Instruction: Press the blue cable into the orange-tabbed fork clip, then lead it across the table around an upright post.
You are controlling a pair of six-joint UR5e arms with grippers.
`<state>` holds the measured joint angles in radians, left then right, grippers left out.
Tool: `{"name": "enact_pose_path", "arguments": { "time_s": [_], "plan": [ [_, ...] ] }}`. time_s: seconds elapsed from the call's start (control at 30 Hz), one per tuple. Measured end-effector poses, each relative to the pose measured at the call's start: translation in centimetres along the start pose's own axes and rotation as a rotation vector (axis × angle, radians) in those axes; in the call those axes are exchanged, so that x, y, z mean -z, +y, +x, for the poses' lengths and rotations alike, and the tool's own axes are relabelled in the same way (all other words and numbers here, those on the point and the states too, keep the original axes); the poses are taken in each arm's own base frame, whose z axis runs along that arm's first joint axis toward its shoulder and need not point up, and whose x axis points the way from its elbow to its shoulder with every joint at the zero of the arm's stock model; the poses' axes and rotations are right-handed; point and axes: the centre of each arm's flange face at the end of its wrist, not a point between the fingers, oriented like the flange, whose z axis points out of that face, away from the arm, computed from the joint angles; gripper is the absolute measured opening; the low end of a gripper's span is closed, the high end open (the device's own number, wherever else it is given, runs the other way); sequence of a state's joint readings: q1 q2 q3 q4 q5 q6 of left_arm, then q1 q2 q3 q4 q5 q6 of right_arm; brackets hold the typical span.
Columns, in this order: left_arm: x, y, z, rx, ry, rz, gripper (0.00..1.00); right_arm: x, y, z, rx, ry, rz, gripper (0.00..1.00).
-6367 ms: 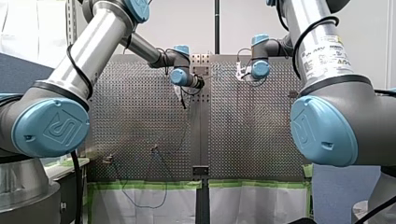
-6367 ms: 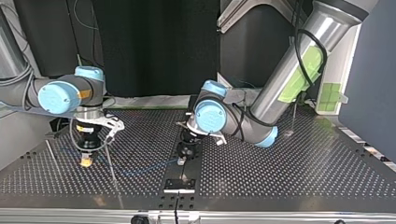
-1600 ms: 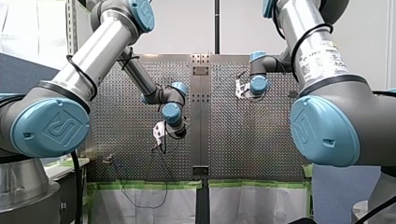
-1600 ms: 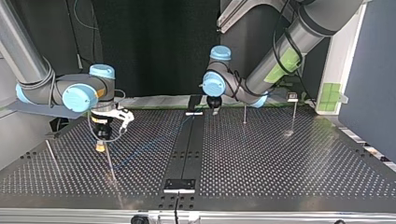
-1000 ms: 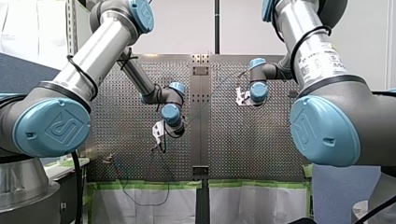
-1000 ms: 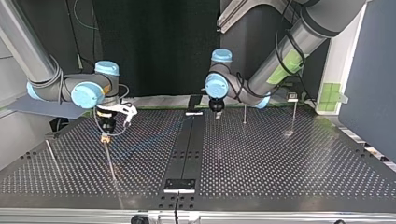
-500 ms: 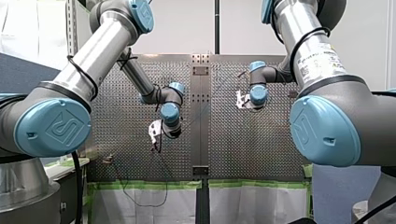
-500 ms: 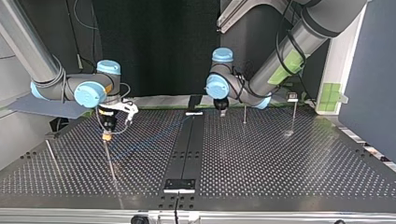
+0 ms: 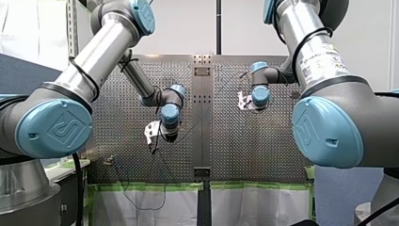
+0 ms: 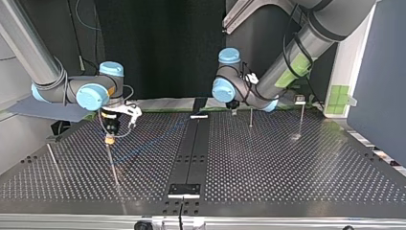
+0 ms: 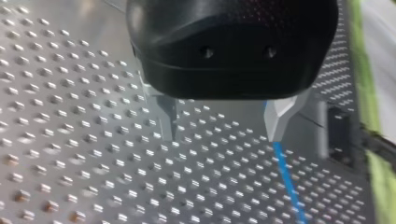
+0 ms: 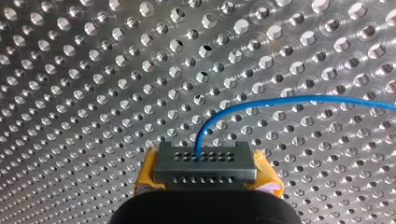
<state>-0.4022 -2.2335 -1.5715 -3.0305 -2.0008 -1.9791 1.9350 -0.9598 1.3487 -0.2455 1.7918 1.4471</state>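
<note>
Since the blue cable (image 12: 280, 101) must trail over the table (image 12: 93, 70), my right gripper (image 12: 205, 183) is pinching its connector block (image 12: 204, 161) between yellow pads (image 12: 265, 177), while my left gripper (image 11: 223, 123) is hovering wide open beside the cable.

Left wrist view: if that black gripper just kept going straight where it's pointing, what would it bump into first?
Probably the perforated table, straight ahead of my open left gripper. The blue cable lies right by one finger's tip, so that finger might meet it first; depth is unclear.
</note>
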Motion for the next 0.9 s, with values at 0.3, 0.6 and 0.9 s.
{"name": "enact_pose_path", "arguments": {
  "time_s": [0.3, 0.6, 0.9],
  "plan": [
    [-1.3, 0.7, 3.3, -0.032, 0.056, -0.026, 0.95, 0.0, 0.0, 0.0, 0.002, 0.0, 0.0, 0.0],
    [-2.4, 2.6, 2.5, -0.056, 0.04, -0.092, 0.95, 0.0, 0.0, 0.0, 0.006, 0.001, 0.0, 0.0],
    [-2.9, 3.5, 2.1, -0.07, 0.039, -0.113, 0.95, 0.0, 0.0, 0.0, 0.008, 0.001, 0.0, 0.0]
  ]
}}
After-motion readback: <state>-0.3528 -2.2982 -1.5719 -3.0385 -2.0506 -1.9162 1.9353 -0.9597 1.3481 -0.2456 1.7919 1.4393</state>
